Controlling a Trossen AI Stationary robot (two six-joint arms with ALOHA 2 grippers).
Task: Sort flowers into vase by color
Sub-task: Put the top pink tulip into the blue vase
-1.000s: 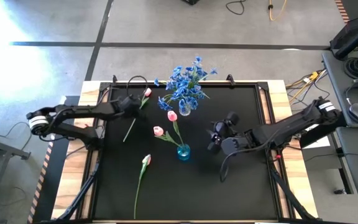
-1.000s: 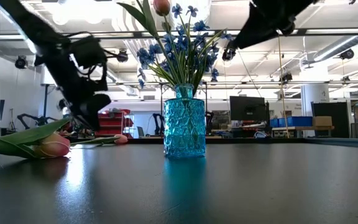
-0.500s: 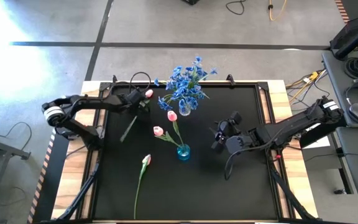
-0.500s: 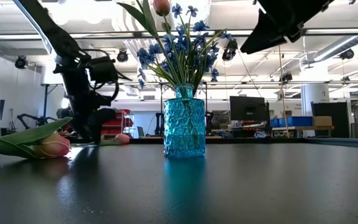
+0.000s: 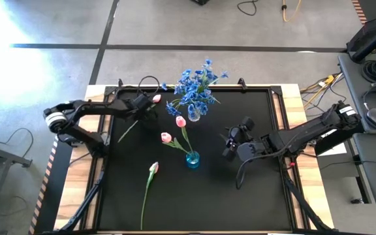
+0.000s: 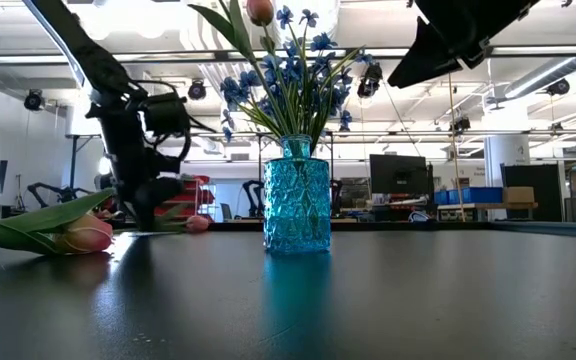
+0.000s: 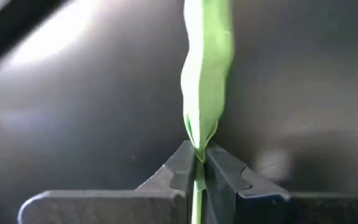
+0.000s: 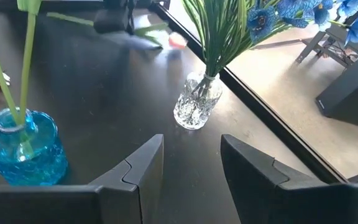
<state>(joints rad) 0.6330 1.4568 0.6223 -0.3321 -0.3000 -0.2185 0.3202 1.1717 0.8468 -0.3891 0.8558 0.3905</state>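
Left gripper has just gone from wide apart to clamped on the green stem of the far-left tulip, bud just ahead of its fingertips. Grasp looks made; lift and carry toward the blue vase should follow. Right gripper waits with fingers apart, beside that vase.

1. The table top is black.
2. The small vase is bright blue with a diamond pattern.
3. The tulip buds are pink and white on green stems.
4. The tiny blossoms are blue.
5. The other vase is clear glass.
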